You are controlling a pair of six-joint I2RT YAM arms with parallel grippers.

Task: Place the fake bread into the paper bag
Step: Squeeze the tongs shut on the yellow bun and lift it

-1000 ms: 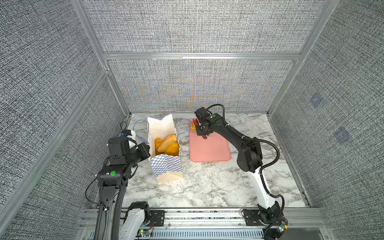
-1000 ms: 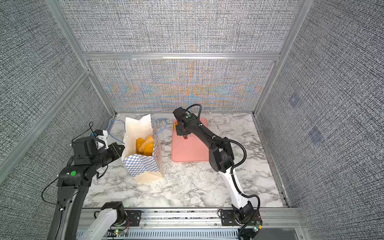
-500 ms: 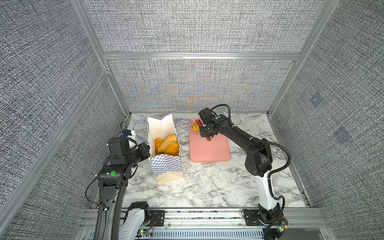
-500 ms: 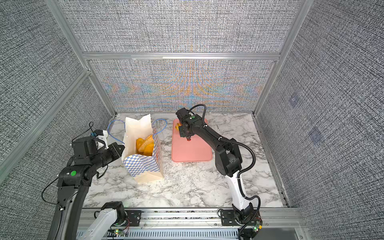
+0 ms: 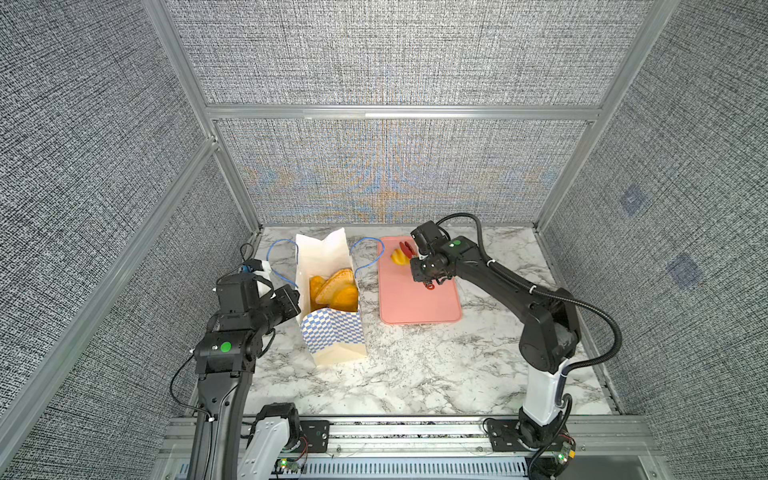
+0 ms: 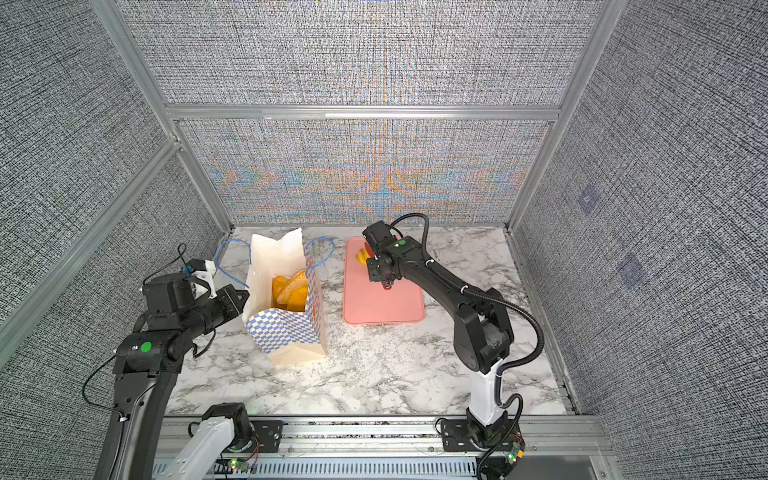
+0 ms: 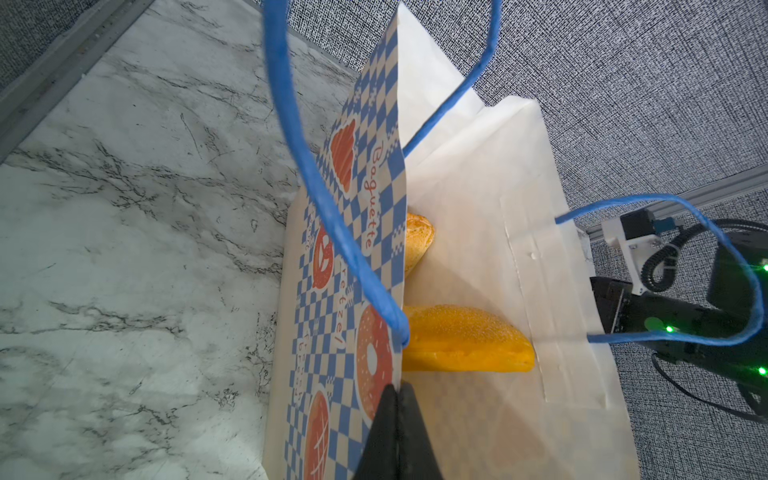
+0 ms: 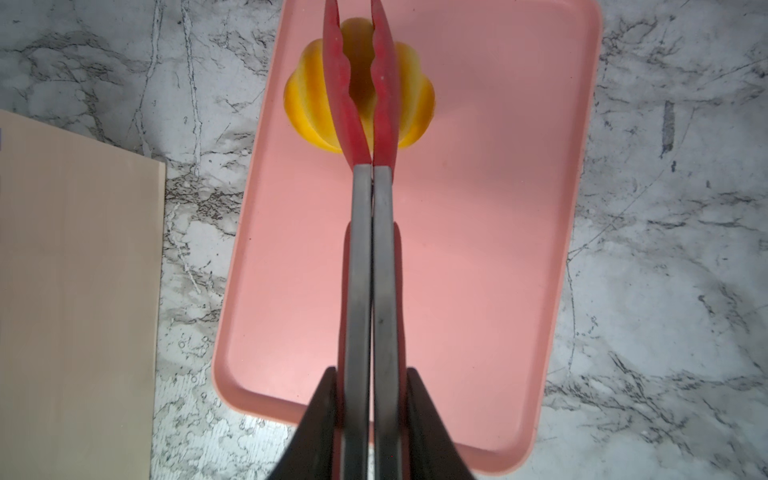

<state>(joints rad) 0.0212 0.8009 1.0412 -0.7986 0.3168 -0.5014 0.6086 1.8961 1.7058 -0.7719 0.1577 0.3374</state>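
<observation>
Black right gripper [image 8: 370, 382] is clamped hard on the grey handles of the tongs [image 8: 359, 249], so their red tips are squeezed nearly together over the yellow ridged roll [image 8: 311, 104]. The roll hangs over the far corner of the pink tray [image 8: 478, 270], on the bag side. Can't tell if the tips really have it or just nip one ridge. If it's only a ridge, I'd bet the roll pops out on the way and bounces onto the bench [image 8: 665, 249].

Left gripper [image 7: 399, 390] is pinched tight on the rim of the paper bag [image 7: 478, 187], holding the mouth apart beside the tray. Bread [image 7: 465, 345] is already lying low in there. The blue cord handle [image 5: 368, 253] on the tray side droops right in the path, so the tongs could snag it and yank the paper free.
</observation>
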